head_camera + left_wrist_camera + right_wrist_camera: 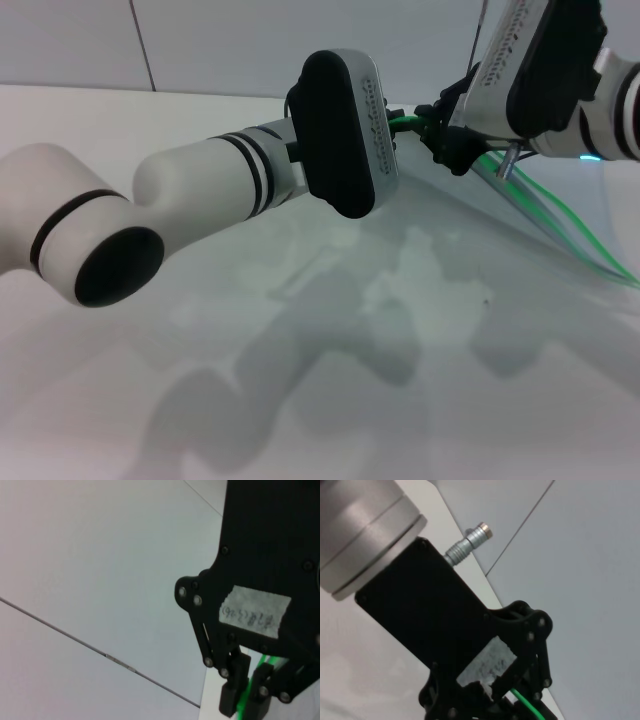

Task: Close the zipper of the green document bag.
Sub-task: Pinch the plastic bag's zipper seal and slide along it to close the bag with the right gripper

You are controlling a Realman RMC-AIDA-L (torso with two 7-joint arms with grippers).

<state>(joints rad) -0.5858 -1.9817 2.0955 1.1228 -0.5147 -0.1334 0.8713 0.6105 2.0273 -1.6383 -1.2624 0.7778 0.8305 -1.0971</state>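
Observation:
The green document bag (470, 260) hangs translucent over the table, right of centre. Its zipper (407, 122) is a thin bright green strip along the far edge that curves down to the right. The left arm reaches across the front, and its black wrist housing (340, 130) hides its gripper in the head view. In the left wrist view my left gripper (245, 700) is shut on the zipper (244, 692). My right gripper (445, 135) sits right at the strip, close beside the left one. The strip (526, 703) passes under it in the right wrist view. The slider does not show.
The white table (120, 400) extends left and forward of the bag. A grey tiled wall (200, 40) stands behind the table's far edge. Both arms crowd the far right corner, and the left forearm (200, 185) crosses the middle.

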